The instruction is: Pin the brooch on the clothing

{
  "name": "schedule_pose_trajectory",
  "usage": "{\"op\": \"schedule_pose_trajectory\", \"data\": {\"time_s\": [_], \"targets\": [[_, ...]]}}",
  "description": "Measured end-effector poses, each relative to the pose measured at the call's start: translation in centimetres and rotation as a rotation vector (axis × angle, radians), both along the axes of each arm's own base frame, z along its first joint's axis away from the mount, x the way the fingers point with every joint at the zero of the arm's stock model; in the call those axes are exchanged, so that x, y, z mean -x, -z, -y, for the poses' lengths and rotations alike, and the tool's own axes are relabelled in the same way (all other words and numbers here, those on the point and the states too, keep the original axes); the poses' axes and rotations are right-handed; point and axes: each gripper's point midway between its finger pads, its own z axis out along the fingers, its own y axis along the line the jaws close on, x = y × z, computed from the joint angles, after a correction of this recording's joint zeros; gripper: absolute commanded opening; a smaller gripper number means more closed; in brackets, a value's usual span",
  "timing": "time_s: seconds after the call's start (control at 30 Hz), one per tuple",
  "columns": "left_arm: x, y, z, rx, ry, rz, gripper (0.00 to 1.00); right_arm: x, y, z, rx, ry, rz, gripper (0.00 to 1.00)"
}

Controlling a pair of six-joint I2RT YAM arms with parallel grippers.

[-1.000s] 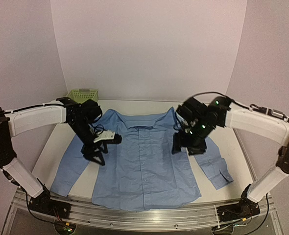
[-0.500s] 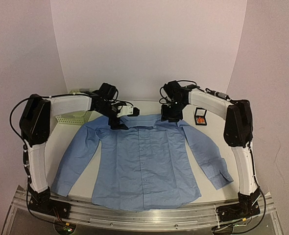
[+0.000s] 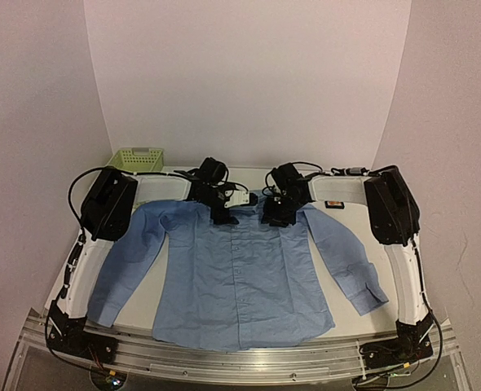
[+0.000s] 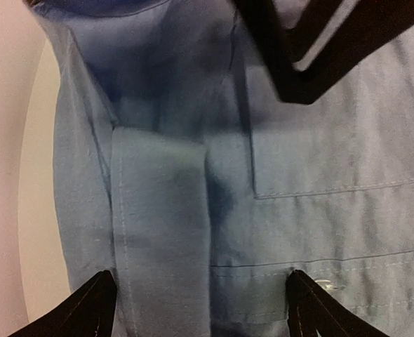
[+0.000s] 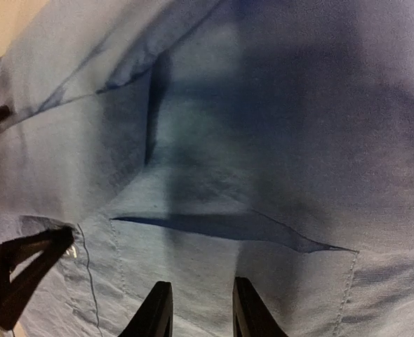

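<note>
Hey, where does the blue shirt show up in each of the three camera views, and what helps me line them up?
Top external: the shirt lies spread flat mid-frame, collar farthest away.
Left wrist: the shirt fills nearly all but the left edge.
Right wrist: the shirt fills nearly all but the top-left corner.
Shared landmark: the pale table, showing in those leftover spots.

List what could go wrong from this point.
1. The left hand, open, and the right hand, jaws nearly together, crowd the same collar and could collide.
2. If the right hand closes there, it may pinch several fabric layers and drag the flat shirt into wrinkles.
</note>
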Motion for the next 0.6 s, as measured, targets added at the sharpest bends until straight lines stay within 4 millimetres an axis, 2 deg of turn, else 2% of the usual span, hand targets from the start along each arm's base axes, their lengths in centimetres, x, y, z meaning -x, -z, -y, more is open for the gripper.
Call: {"op": "schedule_pose_trajectory", "data": {"time_s": [0.1,0.3,0.47,0.53,0.6], "targets": [[-1.4,0.1,-0.3,-0.003,-0.042,0.044,0.77,0.4,0.8,0.2,-0.009,0.006,-0.004,0.31],[-4.7,-2.6,-0.6,0.048,-0.134,0.178,0.73,0.5,0.6,0.3,-0.020,0.005,0.018,0.31],[-7.0,-4.1,-1.0,0.069,-0.189,0.291,0.73,0.5,0.6,0.3,-0.022,-0.003,0.028,0.31],[-8.4,-4.5,-1.0,0.082,-0.226,0.328,0.73,0.5,0.6,0.3,-0.021,-0.009,0.030,0.31],[-10.9,-5.7,-0.8,0.131,-0.284,0.376,0.73,0.6,0.6,0.3,-0.019,-0.016,0.034,0.31]]}}
